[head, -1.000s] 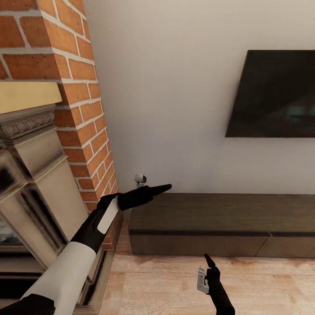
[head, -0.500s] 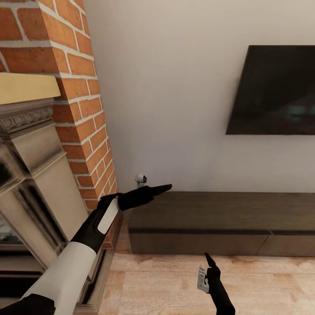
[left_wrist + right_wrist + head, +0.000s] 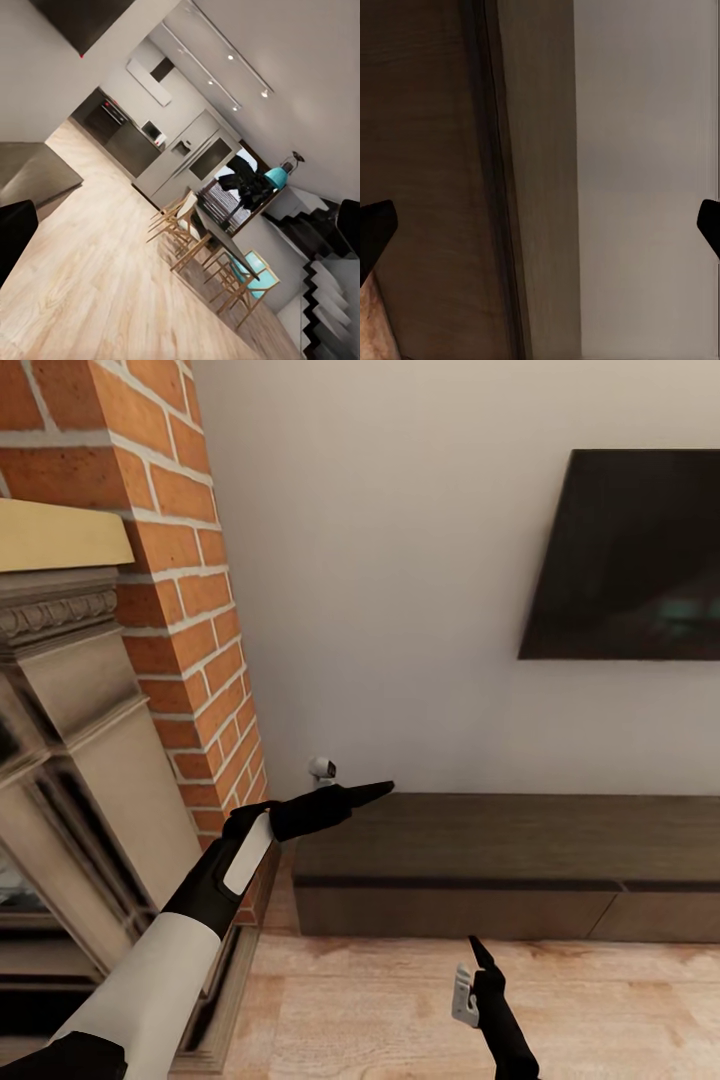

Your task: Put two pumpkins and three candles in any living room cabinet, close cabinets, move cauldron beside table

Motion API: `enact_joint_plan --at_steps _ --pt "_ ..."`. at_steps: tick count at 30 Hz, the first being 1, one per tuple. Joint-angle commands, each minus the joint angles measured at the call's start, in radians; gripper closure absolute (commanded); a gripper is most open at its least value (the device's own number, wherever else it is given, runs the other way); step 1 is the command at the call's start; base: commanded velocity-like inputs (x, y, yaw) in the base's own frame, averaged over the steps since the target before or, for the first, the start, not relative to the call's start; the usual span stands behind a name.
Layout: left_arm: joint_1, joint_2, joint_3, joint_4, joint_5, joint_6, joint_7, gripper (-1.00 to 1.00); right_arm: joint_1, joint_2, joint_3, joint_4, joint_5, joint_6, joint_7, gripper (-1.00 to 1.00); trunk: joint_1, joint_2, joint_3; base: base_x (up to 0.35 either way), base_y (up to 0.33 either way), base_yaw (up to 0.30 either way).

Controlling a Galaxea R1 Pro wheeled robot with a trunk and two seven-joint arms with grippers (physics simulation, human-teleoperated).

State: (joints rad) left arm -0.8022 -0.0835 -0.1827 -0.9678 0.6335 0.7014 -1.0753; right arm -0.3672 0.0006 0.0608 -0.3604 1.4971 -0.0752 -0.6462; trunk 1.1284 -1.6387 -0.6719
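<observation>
The long low dark-brown cabinet runs along the wall, its flat drawer fronts shut. My left gripper hangs just off the cabinet's left end, by the brick column. In the left wrist view its fingers stand wide apart with nothing between them, and the cabinet's top lies beside them. My right gripper is low over the wood floor in front of the cabinet. It is open too, and the drawer front is close ahead of it. The pumpkins, candles, cauldron and table are out of view.
A brick fireplace with a stone surround is close on my left. A dark TV hangs on the wall above the cabinet. The small white device by the cabinet's left end is part of my left gripper. A dining table with wooden chairs stands far off.
The whole picture has shifted slightly, with the wall, TV and cabinet now a little higher, so the camera moved. Both arms keep the same pose.
</observation>
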Motion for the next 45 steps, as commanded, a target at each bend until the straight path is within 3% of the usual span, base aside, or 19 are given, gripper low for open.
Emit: enact_joint_plan --at_steps 1,8,12,16,24,26,31,45 --pt "0.0 0.0 0.0 0.0 0.0 0.0 0.0 -1.0 0.0 -0.001 0.0 0.0 0.0 0.0 -0.003 -1.0 0.004 -0.007 -0.003 0.0 0.0 0.0" --pt "0.0 -0.002 -0.001 -0.005 0.0 0.001 0.0 -1.0 -0.033 -0.005 -0.001 0.015 0.004 -0.001 -0.036 -1.0 0.031 -0.056 -0.025 0.0 0.0 0.0" --pt "0.0 -0.005 -0.001 -0.005 0.0 0.001 0.0 -1.0 -0.159 0.0 -0.001 0.118 0.0 0.006 -0.033 -1.0 0.046 -0.084 -0.038 0.0 0.0 0.0" --pt "0.0 -0.008 -0.002 -0.004 0.0 0.002 0.0 -1.0 -0.235 -0.002 -0.001 0.202 -0.004 0.006 -0.033 -1.0 0.061 -0.112 -0.05 0.0 0.0 0.0" --pt "0.0 -0.01 -0.004 -0.005 0.0 0.003 0.0 -1.0 -0.258 -0.007 -0.001 0.221 0.002 0.003 -0.032 -1.0 0.092 -0.168 -0.075 0.0 0.0 0.0" --pt "0.0 -0.01 -0.004 -0.005 0.0 0.003 0.0 -1.0 -0.266 -0.032 -0.001 0.227 -0.001 0.0 -0.031 -1.0 0.1 -0.182 -0.082 0.0 0.0 0.0" --pt "0.0 -0.01 -0.004 -0.005 0.0 0.004 0.0 -1.0 -0.27 -0.048 -0.004 0.237 -0.013 -0.002 -0.029 -1.0 0.119 -0.217 -0.097 0.0 0.0 0.0" --pt "0.0 -0.01 -0.004 -0.004 0.0 0.003 0.002 -1.0 -0.271 -0.057 -0.012 0.281 -0.018 -0.008 -0.03 -1.0 0.173 -0.315 -0.141 0.0 0.0 0.0"
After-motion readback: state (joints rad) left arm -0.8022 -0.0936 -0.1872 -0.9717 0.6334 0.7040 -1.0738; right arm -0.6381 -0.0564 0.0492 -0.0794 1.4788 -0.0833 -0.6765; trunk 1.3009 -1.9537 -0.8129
